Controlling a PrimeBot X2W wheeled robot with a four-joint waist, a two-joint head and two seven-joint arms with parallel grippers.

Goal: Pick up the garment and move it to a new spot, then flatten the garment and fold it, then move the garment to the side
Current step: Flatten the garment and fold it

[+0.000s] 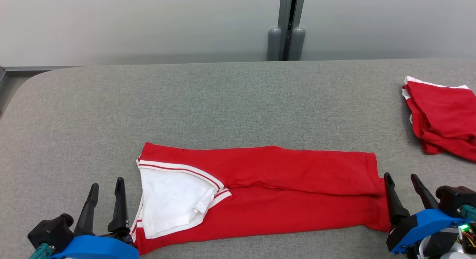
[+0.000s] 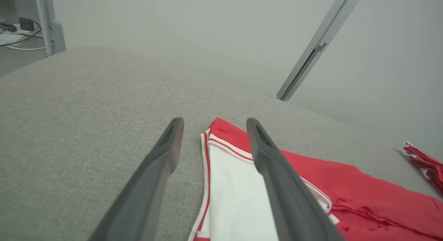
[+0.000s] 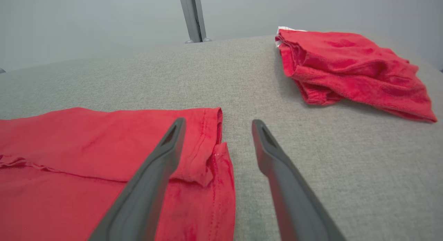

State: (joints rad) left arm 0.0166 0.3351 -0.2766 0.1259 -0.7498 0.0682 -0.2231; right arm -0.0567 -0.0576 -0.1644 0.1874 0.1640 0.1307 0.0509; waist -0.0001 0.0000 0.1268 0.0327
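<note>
Grey fabric-covered table [image 1: 223, 95] carries the red garment [image 1: 282, 192], folded into a long band and lying flat along the near edge, white inside and striped trim showing at its left end. Left gripper [image 1: 107, 182] sits just beside that left end, right gripper [image 1: 401, 175] at the right hem, both with fingers spread wide and holding nothing. Second red garment [image 1: 442, 117], crumpled, lies well apart at the table's right edge; pale grey wall and grey post [image 1: 286, 24] stand behind the far edge.
</note>
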